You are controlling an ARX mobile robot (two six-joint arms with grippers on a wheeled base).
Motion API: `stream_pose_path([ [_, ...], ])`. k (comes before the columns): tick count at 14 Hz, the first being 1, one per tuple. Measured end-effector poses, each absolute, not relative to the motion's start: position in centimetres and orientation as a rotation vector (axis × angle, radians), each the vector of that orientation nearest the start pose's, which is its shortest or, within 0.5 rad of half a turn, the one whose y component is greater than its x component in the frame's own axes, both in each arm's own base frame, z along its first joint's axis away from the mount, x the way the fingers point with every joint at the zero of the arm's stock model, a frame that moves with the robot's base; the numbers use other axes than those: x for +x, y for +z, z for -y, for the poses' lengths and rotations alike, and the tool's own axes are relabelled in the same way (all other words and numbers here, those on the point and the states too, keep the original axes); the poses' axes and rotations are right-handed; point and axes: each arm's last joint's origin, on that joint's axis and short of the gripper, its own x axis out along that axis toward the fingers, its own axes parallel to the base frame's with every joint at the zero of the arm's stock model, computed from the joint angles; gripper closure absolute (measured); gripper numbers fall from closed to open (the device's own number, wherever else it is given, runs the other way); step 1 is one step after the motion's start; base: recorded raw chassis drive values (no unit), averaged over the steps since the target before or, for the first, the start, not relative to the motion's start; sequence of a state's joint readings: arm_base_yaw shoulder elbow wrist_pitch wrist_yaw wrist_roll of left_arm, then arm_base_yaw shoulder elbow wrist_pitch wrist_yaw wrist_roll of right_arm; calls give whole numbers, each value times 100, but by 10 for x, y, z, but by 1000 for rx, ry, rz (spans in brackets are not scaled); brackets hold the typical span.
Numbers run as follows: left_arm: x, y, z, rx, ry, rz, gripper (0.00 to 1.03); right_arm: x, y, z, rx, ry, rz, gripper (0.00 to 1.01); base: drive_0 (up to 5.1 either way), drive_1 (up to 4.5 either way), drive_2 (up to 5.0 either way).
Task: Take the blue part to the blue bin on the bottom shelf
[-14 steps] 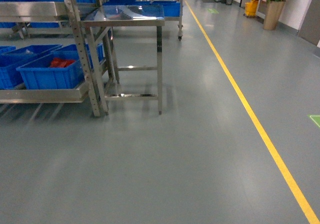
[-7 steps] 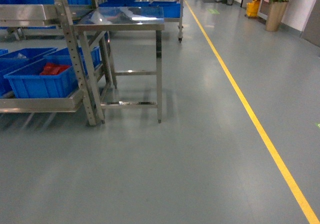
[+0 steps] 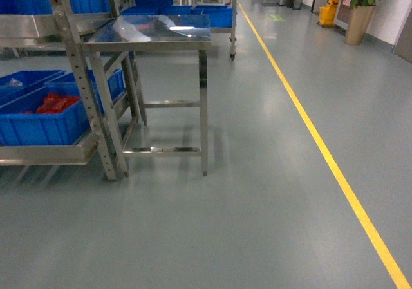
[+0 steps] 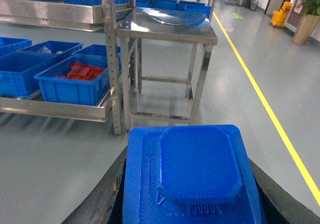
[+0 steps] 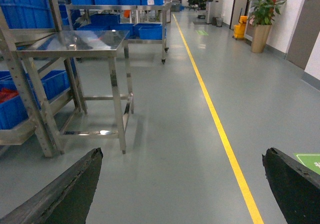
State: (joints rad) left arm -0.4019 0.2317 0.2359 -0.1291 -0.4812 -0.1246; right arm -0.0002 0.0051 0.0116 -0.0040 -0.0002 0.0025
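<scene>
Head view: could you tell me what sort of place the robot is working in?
Probably a factory or warehouse floor: a stainless-steel rack holding blue bins, a steel table, and a yellow line painted along the grey floor.

Blue part [image 4: 192, 176] held between dark jaws, blue bin [image 4: 75, 84] of red pieces on bottom shelf [image 4: 55, 109]
</scene>
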Motion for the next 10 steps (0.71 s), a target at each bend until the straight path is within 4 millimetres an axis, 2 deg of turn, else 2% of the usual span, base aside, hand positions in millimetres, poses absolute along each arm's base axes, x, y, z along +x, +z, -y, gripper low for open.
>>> stream_pose_path([
  [10,98,214,27,-73,87,-104,60,97,167,0,2,0,3,3,4,406,-397],
])
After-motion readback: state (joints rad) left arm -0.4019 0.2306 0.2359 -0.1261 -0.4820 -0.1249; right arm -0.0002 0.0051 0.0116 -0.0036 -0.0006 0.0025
